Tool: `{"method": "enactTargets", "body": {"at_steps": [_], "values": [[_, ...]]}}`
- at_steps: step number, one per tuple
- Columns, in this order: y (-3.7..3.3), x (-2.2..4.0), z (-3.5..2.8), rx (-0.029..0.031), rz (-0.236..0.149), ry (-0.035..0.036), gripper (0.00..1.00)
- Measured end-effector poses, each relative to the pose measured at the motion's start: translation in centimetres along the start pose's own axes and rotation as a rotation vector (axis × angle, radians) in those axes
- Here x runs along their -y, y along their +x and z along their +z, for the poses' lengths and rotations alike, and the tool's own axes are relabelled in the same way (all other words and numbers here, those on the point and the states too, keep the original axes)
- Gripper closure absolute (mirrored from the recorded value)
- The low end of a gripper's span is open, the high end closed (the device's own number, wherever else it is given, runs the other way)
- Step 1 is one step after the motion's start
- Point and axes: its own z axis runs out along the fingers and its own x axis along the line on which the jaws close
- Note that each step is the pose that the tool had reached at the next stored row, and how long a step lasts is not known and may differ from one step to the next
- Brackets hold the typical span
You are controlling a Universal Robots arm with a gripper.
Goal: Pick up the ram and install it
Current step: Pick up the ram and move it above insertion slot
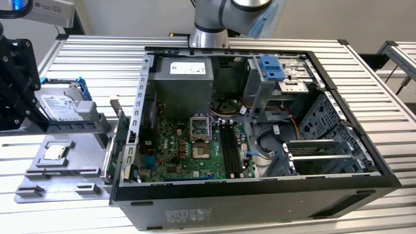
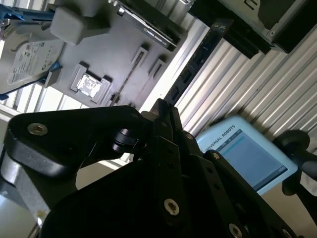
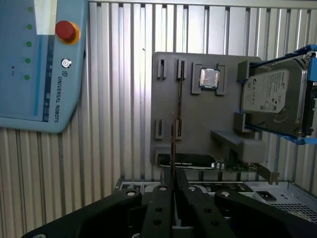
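Gripper: in both wrist views I see the gripper (image 3: pixel 173 174) with its fingers pressed together on one end of the ram (image 3: pixel 173 134); it is pinching the stick.
Ram: in the second wrist view the ram (image 2: pixel 198 54) stands out from the fingertips as a long dark stick with chips along it. I judge it is in the air above the ribbed table (image 3: pixel 124 99), apart from the tray (image 3: pixel 198 124).
Done: the pick-up, by my judgement. One pair of slotted holders in the tray looks bare to me; the other pair still holds another ram stick.
Left: the installing. The ram is well apart from the computer case (image 1: pixel 260 187), and the black memory slots (image 1: pixel 229 141) look empty, but I cannot be fully sure of this.
Tray contents: the grey tray lies at the exterior view's left, beside the case. It holds a hard drive (image 3: pixel 275 99) in a blue frame, a small square processor chip (image 3: pixel 209 78) in its own pocket, another ram stick, and a dark expansion card (image 3: pixel 188 161) standing on edge in the side nearest the case.
Case contents: the case lies open on its side. Inside are the green motherboard (image 1: pixel 179 146), an open processor socket (image 1: pixel 199 148) just beside the memory slots, a grey power supply (image 1: pixel 182 73) at the far side, and metal drive cages with a blue latch (image 1: pixel 272 68) to the exterior view's right.
Other: a light blue teach pendant (image 3: pixel 34 64) lies on the table, well apart from the tray.
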Motion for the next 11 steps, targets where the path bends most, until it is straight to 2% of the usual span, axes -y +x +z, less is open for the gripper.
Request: {"method": "enactTargets", "body": {"at_steps": [11], "values": [[-0.01, 1.85, 0.03, -0.0001, 0.0, -0.0001, 1.0]]}}
